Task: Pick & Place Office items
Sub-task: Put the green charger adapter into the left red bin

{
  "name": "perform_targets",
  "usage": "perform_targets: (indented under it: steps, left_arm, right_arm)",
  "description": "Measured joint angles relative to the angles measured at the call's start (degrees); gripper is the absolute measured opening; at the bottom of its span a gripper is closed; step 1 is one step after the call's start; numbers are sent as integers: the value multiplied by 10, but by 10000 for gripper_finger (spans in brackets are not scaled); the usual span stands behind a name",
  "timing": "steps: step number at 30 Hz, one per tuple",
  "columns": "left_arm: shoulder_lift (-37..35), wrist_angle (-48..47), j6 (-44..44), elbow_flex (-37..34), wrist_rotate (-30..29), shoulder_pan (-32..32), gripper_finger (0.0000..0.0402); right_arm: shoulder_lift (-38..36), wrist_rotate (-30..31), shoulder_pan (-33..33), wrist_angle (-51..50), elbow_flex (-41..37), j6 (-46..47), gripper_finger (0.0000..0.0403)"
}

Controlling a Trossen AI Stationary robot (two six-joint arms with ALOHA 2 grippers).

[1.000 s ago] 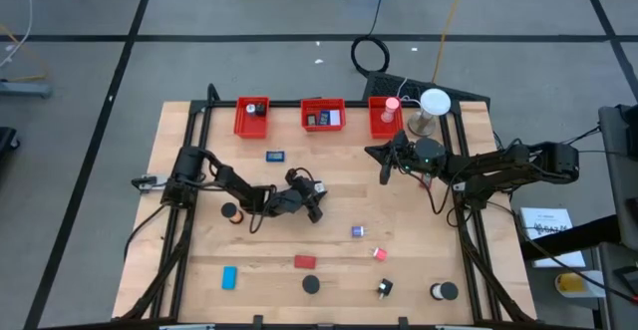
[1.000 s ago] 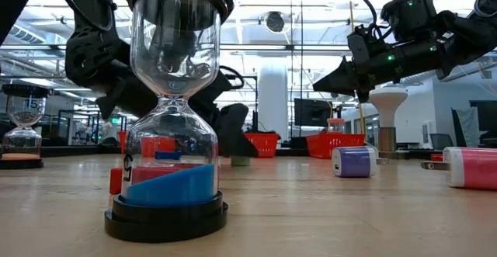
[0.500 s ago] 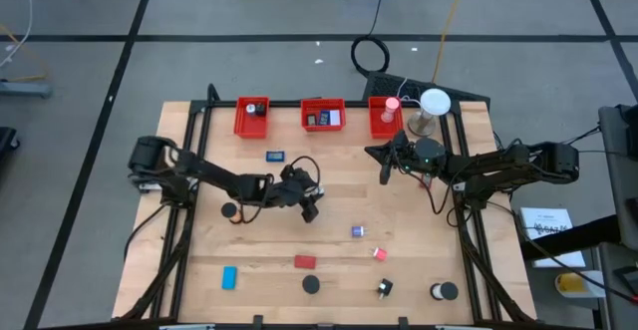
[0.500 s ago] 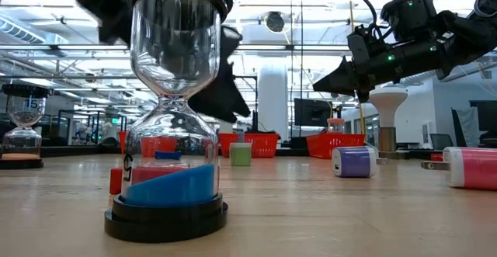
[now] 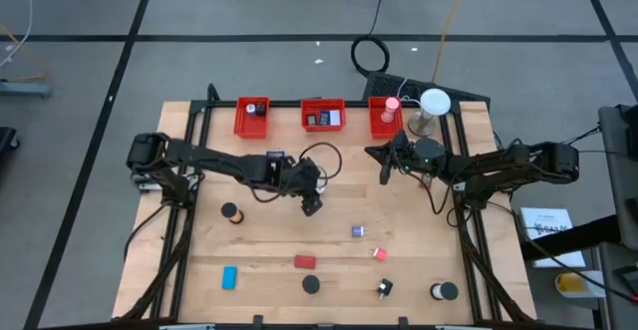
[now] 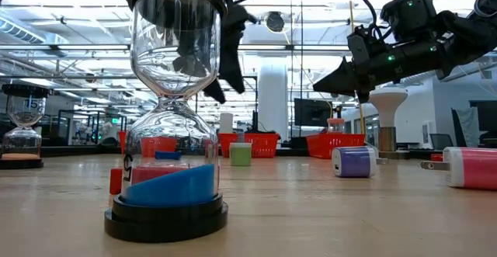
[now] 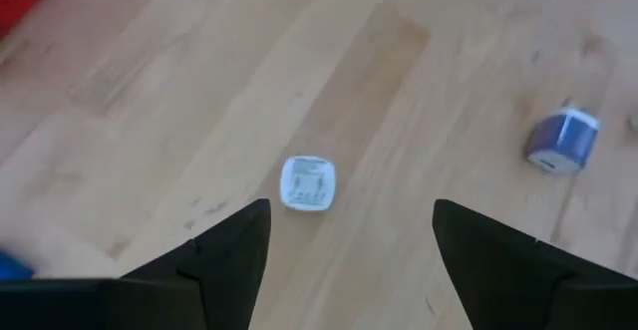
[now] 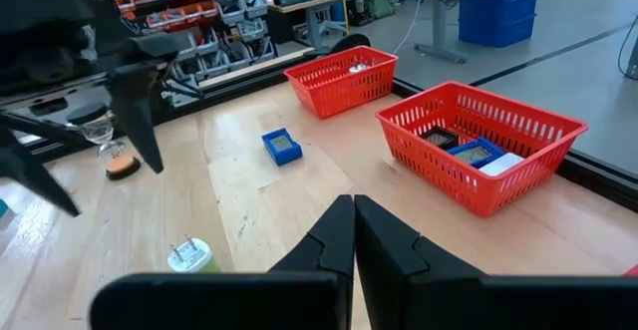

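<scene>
Wooden table (image 5: 409, 270) on grey floor, left gripper (image 5: 312, 206) spread over it, right gripper (image 5: 383, 166) pressed together, 3 red bins (image 5: 322, 117) behind.

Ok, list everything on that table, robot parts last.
bins: three, red, in a row along the back edge
lamp: one, white, back right
hourglasses: three, black-capped; blue sand at the front, orange sand left of centre, third one front right
small blue block: one, in front of the left bin
green-and-white block: one, mid-table under the left gripper
purple block: one, centre right
pink piece: one, just in front of the purple block
red block: one, front centre
blue block: one, front left
black clip: one, front right
left gripper: open, mid-table
right gripper: shut, near the right bin
</scene>
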Motion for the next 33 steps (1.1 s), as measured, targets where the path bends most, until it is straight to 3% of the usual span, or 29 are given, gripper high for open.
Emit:
perform_targets:
  steps: [7, 19, 33]
  left_arm:
    - [4, -28, -33, 9, 39, 19, 274]
    - [5, -105, -60, 56, 39, 20, 274]
    - [163, -221, 9, 236, 82, 34, 273]
  right_arm:
    - [0, 0, 0, -1, 0, 0, 4]
    - [0, 0, 0, 1, 0, 0, 4]
    - [0, 0, 0, 3, 0, 0, 4]
